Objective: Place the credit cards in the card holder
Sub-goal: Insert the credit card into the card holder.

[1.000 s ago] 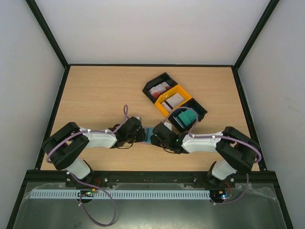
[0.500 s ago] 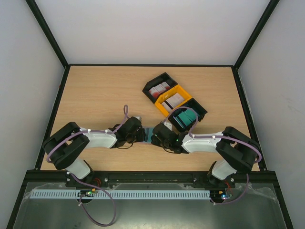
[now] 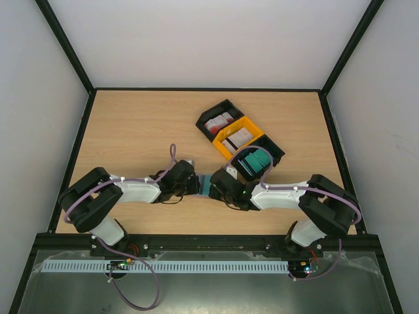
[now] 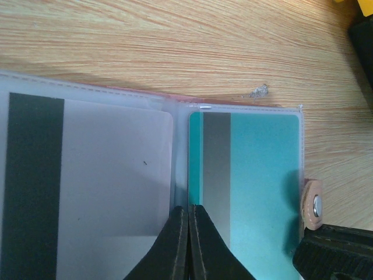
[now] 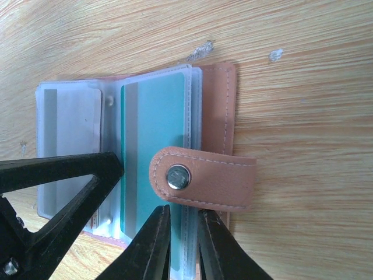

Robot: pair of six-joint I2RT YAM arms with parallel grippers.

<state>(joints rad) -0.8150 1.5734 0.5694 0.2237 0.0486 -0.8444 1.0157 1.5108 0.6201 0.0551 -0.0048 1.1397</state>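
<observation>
Top view: card holder was mostly covered by left gripper and right gripper; credit cards in the trays were too small to read. Left wrist view: grey striped card ran off left and bottom edges; teal card off the bottom.

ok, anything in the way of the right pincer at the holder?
Yes: the snap strap of the holder lies across the teal card in its sleeve, just ahead of the right pincer. The left pincer, shut, sits at the fold.

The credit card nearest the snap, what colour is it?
The credit card is teal with a grey stripe, clearest in the left wrist view.
</observation>
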